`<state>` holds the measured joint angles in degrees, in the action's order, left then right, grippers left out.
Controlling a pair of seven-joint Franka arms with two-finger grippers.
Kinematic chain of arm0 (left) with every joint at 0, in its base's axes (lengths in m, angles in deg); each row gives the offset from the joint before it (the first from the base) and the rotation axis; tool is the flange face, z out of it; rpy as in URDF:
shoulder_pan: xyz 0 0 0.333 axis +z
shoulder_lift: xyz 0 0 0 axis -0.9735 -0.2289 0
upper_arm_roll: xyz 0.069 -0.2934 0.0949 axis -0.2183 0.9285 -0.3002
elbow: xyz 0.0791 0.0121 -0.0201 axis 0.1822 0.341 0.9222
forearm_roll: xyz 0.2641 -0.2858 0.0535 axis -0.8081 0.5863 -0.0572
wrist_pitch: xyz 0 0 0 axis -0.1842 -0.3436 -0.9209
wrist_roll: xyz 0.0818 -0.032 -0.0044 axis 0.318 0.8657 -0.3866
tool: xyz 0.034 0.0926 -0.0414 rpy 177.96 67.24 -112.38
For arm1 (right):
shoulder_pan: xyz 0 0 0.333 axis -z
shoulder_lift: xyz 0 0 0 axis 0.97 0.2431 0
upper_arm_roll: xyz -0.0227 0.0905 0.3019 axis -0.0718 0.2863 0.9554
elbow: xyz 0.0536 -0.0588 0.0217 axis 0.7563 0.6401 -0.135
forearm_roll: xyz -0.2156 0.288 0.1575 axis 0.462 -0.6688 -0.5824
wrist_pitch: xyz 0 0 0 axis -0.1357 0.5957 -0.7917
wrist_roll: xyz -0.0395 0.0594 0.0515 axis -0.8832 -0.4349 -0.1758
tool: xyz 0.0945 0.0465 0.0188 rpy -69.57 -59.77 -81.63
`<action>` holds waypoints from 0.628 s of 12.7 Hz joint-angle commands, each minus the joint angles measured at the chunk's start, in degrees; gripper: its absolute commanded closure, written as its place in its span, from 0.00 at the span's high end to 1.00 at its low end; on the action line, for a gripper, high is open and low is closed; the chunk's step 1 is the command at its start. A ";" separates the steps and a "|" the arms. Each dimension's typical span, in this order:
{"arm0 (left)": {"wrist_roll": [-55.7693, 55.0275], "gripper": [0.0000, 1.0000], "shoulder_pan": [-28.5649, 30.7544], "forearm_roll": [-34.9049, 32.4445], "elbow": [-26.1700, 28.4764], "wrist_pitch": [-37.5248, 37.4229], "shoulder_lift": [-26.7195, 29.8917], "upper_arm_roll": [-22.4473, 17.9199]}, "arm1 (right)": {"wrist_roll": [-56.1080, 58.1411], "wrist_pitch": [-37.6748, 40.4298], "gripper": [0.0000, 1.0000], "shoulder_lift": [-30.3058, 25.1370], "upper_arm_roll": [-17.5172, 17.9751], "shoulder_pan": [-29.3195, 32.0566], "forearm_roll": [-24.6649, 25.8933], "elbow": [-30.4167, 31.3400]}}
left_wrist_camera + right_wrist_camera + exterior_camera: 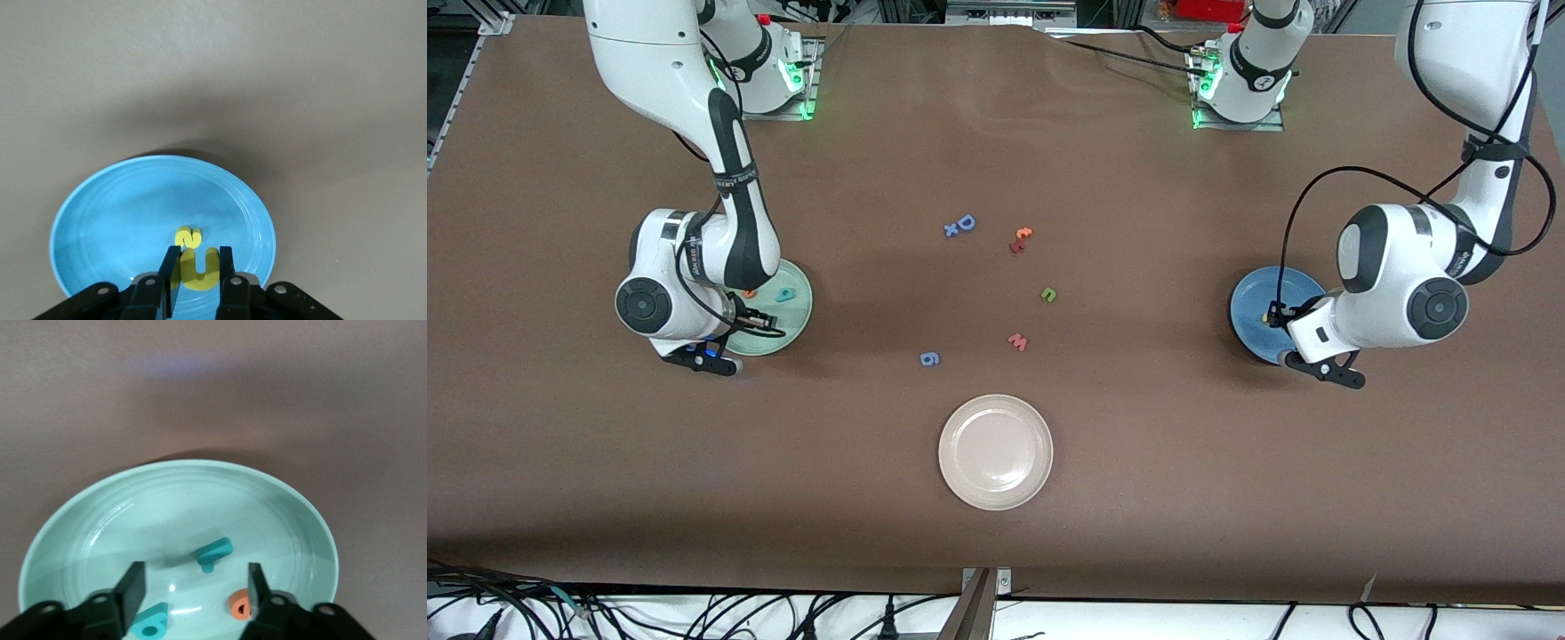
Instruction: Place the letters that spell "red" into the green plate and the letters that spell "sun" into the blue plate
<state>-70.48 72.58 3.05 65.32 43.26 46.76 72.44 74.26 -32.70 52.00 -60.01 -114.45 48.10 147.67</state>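
My left gripper point(199, 257) hangs over the blue plate point(107, 220), shut on a yellow "n" point(199, 272). A yellow "s" point(189, 237) lies in that plate just past the fingertips. My right gripper point(195, 577) stands open over the green plate point(173, 500). In that plate lie a teal "r" point(215, 553), a teal "d" point(150, 621) and an orange "e" point(239, 605), none of them gripped. The olive "u" point(1049, 294) lies on the table between the green plate point(796, 324) and the blue plate point(1249, 307).
Around the middle of the table lie a blue "D" point(965, 222) with a small blue "x" point(951, 230), orange-red letters point(1020, 240), a pink "w" point(1017, 341) and a blue "6" piece point(929, 358). A cream-white plate point(996, 452) sits nearer the front camera.
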 commanded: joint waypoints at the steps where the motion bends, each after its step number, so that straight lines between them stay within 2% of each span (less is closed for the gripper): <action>1: -1.43 0.30 0.05 -1.76 -0.62 0.07 -2.35 0.30 | 1.23 4.05 1.00 -3.36 0.01 -0.06 -0.90 -1.35; 4: -1.70 0.46 0.14 -1.67 -0.79 1.12 -4.29 0.30 | 1.32 10.30 1.00 -6.18 -0.34 -0.06 0.41 -5.92; 5: -1.70 0.57 0.23 -1.67 -0.79 1.39 -4.55 0.30 | 1.41 12.92 1.00 -7.75 -0.52 -0.06 1.46 -7.41; 6: -1.70 0.59 0.32 -1.67 -0.79 1.39 -4.64 0.30 | 1.41 16.34 1.00 -9.51 -0.87 0.03 2.95 -9.95; 7: -1.70 0.66 0.32 -1.67 -0.79 1.31 -4.29 0.30 | 1.67 19.25 1.00 -10.13 -1.22 0.03 3.14 -11.89; 8: -1.87 0.77 0.14 -1.67 -0.88 0.78 -3.60 0.39 | 2.45 21.80 1.00 -11.10 -1.31 0.03 3.23 -13.91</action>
<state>-71.24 72.58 3.04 65.18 44.74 42.30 72.45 74.97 -16.03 43.28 -60.88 -114.52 50.20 136.90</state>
